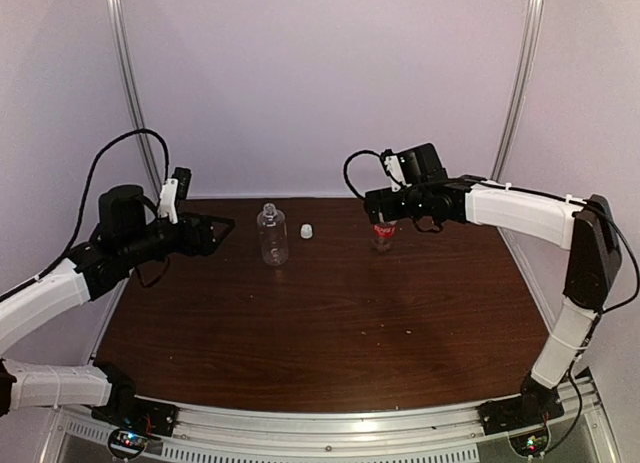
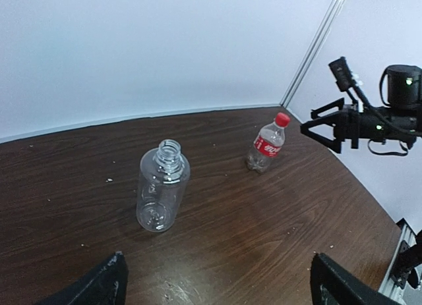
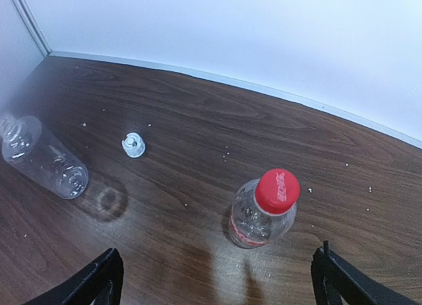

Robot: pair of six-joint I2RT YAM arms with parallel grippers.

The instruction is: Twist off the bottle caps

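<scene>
Two bottles stand upright on the surface (image 1: 330, 323) — one cap off, one on.
Your left hand (image 1: 225, 226) is spread wide and empty, near the plain bottle (image 1: 272, 235), whose neck is bare; the white cap (image 1: 306, 230) lies on the surface between the two bottles. Your right hand (image 3: 217, 262) is wide open too, holding nothing, close to the red-label bottle (image 1: 383, 235) — red cap (image 3: 277, 190) on it.

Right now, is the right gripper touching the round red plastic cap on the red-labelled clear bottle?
Apart. Left wrist view shows a gap between the open right gripper and the red cap.
</scene>
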